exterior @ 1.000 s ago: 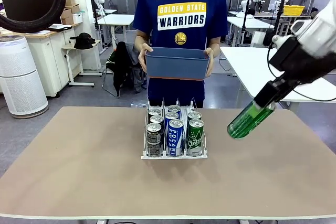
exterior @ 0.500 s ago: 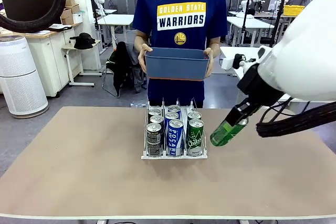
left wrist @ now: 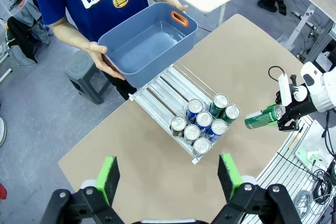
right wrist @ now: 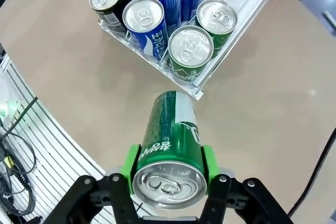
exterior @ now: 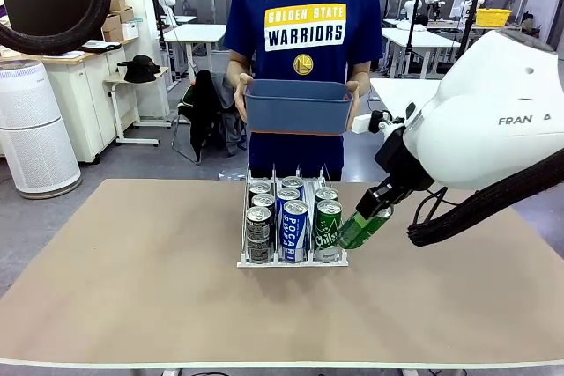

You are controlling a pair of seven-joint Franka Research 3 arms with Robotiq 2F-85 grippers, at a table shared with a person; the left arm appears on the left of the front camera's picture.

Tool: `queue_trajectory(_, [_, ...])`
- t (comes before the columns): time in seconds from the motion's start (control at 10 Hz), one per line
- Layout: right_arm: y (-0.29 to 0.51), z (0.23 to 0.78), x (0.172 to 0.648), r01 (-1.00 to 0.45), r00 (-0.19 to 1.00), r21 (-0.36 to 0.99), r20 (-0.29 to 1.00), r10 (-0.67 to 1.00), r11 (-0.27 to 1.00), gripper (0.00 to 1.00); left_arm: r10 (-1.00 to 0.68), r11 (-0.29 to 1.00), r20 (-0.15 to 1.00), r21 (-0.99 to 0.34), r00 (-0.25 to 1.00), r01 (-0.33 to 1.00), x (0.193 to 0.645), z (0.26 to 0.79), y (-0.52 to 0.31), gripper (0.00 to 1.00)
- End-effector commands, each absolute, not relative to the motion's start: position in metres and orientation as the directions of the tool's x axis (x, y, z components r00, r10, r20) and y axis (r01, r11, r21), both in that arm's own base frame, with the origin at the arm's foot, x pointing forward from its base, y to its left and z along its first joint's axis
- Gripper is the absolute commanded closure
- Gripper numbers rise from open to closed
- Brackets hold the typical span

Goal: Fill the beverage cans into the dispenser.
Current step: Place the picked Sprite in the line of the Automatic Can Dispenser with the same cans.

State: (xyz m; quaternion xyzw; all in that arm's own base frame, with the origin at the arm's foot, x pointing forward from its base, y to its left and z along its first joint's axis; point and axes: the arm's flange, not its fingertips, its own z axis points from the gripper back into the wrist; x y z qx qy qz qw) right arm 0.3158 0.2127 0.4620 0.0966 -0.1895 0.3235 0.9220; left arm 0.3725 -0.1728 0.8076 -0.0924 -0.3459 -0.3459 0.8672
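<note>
Since a second ago my right gripper (right wrist: 167,182), clamped on a green can (exterior: 362,228), has swung in beside the dispenser (exterior: 292,261); left gripper (left wrist: 168,172) hangs above, jaws apart.

The dispenser (exterior: 292,261), a white and clear three-lane rack with thin wire dividers, stood at the bench's centre. Eight cans stood upright at its front end, two or three per lane: dark grey cans (exterior: 259,233) in the lane toward nine o'clock, blue-and-white cans (exterior: 293,230) in the middle, green cans (exterior: 328,230) toward three o'clock. A third green can (exterior: 362,227) hung tilted in the air just beside the rack at its three o'clock side, base pointing down toward it, silver top uppermost.
</note>
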Motion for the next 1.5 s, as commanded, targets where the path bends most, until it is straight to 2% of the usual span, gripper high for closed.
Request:
queue_trajectory(0.0, [0.205, 0.469, 0.311, -0.715, 0.672, 0.096, 0.364, 0.645, 0.692, 0.42, -0.544, 0.740, 0.661, 0.086, 0.518, 0.668, 0.372, 0.807, -0.170, 0.00])
queue_trajectory(0.1, [0.213, 0.462, 0.316, -0.633, 0.719, 0.056, 0.412, 0.560, 0.772, 0.42, -0.544, 0.740, 0.661, 0.086, 0.518, 0.668, 0.372, 0.807, -0.170, 0.00])
queue_trajectory(0.3, [0.213, 0.462, 0.316, -0.633, 0.719, 0.056, 0.412, 0.560, 0.772, 0.42, -0.544, 0.740, 0.661, 0.086, 0.518, 0.668, 0.372, 0.807, -0.170, 0.00])
queue_trajectory(0.4, [0.210, 0.459, 0.316, -0.654, 0.715, 0.081, 0.391, 0.580, 0.752, 1.00, -0.544, 0.740, 0.661, 0.086, 0.518, 0.668, 0.372, 0.807, -0.170, 0.00])
queue_trajectory(0.9, [0.228, 0.451, 0.323, -0.551, 0.774, 0.145, 0.458, 0.438, 0.822, 1.00, -0.544, 0.740, 0.661, 0.086, 0.518, 0.668, 0.372, 0.807, -0.170, 0.00])
queue_trajectory(1.4, [0.239, 0.440, 0.342, -0.491, 0.791, 0.124, 0.479, 0.381, 0.862, 1.00, -0.544, 0.740, 0.661, 0.086, 0.518, 0.668, 0.372, 0.807, -0.170, 0.00])
